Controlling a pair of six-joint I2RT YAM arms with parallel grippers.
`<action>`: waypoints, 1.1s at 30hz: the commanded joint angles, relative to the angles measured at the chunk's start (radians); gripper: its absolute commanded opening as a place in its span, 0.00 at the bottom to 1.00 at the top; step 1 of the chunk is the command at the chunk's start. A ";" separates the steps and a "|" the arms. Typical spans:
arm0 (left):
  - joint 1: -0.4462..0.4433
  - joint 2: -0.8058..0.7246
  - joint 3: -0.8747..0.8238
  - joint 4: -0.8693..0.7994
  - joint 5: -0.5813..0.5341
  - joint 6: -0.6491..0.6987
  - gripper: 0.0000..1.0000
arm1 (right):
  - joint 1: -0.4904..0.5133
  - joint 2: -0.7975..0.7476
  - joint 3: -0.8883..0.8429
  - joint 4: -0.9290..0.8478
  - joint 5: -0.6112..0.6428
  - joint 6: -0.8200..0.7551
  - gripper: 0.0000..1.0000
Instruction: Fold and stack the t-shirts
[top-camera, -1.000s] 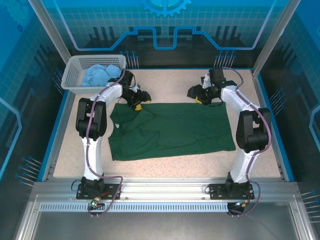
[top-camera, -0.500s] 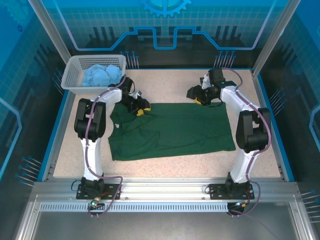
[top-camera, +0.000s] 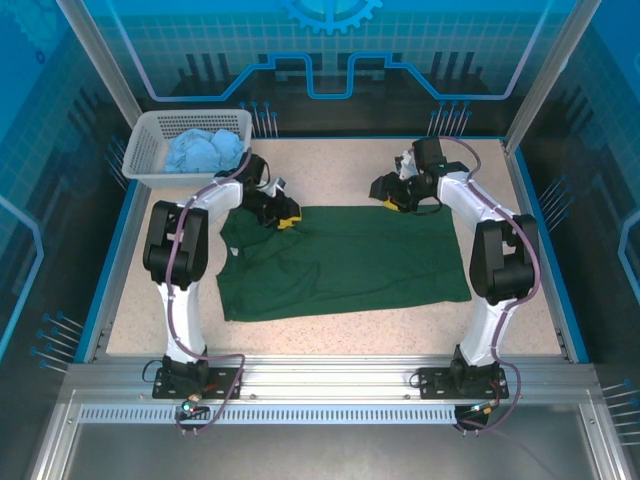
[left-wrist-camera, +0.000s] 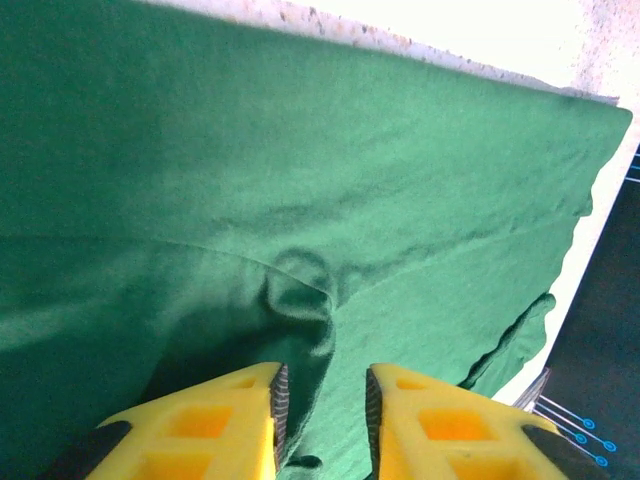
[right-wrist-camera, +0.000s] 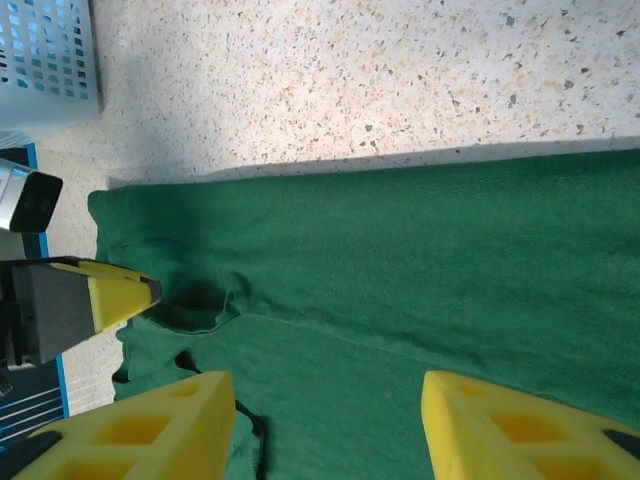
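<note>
Possibly the left gripper (left-wrist-camera: 322, 390), narrow over a wrinkle of the shirt (left-wrist-camera: 300, 170) (grasp unclear), catches one layer only. Right gripper (right-wrist-camera: 325, 400) hangs released; the fold could skew.

Robot lab data-collection cell, not a home: white robot arms (top-camera: 180, 310) bolted to a slotted aluminium rail (top-camera: 330, 378) at the near edge of a speckled desk (top-camera: 340, 325), purple cables (top-camera: 215, 362) looped at the bases. Aluminium frame posts (top-camera: 100, 62) and blue printed panels (top-camera: 330, 60) with circuit lines and a gear motif wall it in like a demo booth
</note>
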 joint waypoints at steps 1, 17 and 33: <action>-0.028 -0.040 -0.054 0.017 0.034 -0.005 0.27 | 0.015 0.014 0.024 -0.020 -0.017 -0.010 0.53; -0.049 -0.147 -0.054 -0.052 -0.177 0.084 0.61 | 0.024 0.038 0.037 -0.023 -0.021 -0.008 0.53; -0.041 -0.252 -0.224 -0.163 -0.258 -0.476 0.61 | 0.027 0.048 0.040 -0.036 -0.014 -0.011 0.52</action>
